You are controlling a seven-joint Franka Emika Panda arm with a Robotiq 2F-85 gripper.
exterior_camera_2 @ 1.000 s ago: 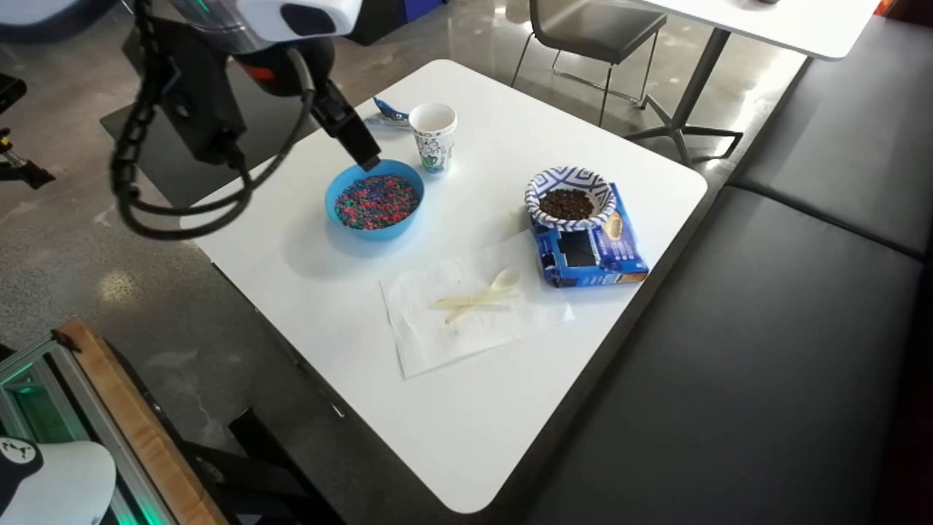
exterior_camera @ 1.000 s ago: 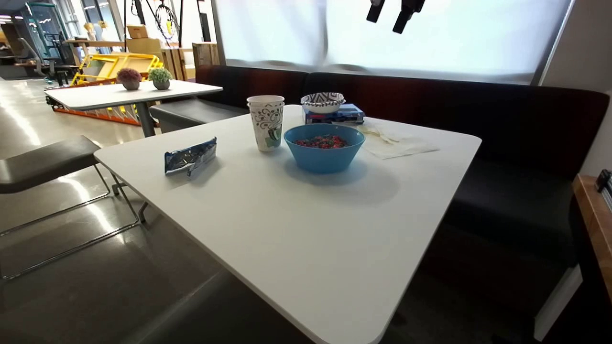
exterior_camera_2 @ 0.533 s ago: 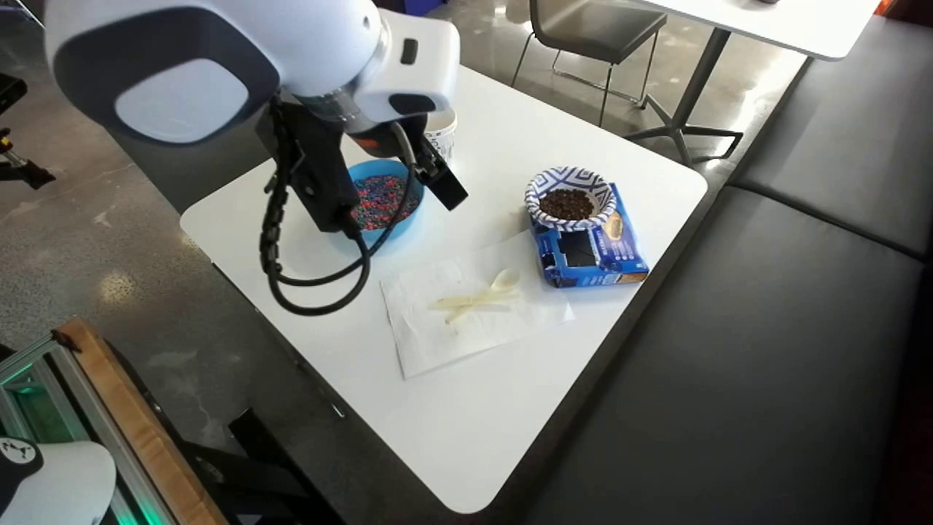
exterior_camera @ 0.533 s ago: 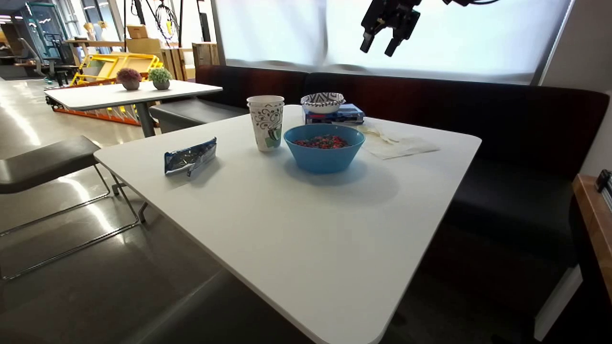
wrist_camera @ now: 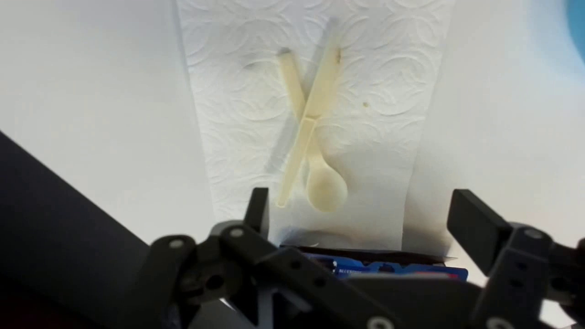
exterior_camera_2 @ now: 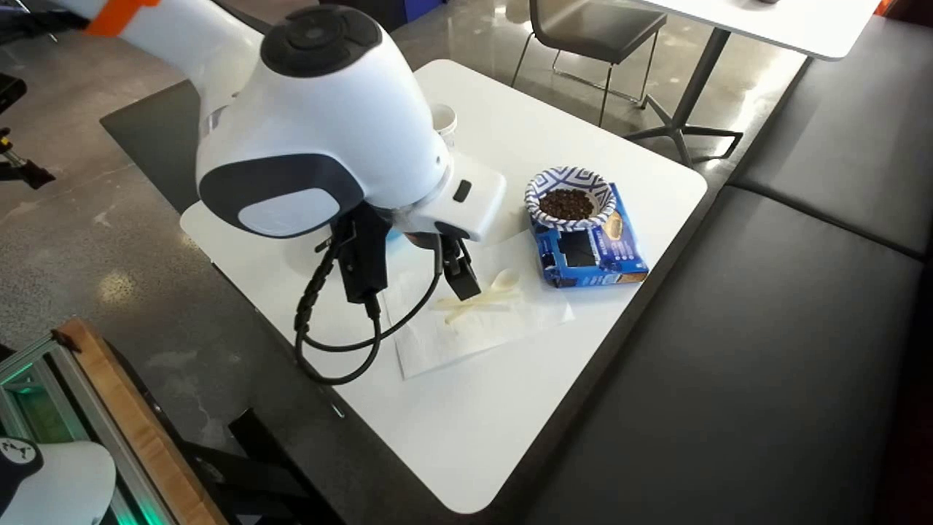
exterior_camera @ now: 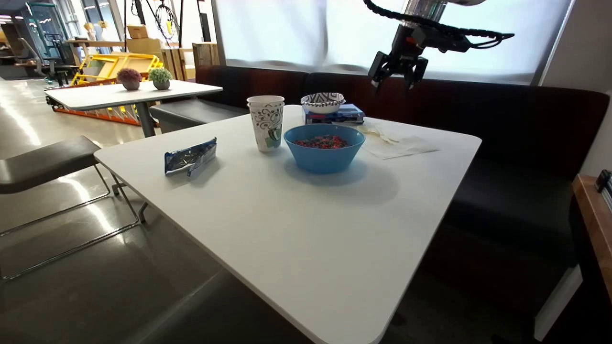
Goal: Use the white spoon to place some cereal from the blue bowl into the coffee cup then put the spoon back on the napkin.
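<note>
Lowered fingers (wrist_camera: pixel 477 230) (room between) above napkin (wrist_camera: pixel 384 123)

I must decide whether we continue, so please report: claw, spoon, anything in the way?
Claw open, holding nothing. Spoon lying on the napkin, not yet picked up. Possible hindrance: pale knife crossing over the spoon.

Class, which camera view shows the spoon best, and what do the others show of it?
The wrist view: the spoon shows large, head clear, handle crossing under the knife. Both exterior views show it much smaller, pale against the napkin.
</note>
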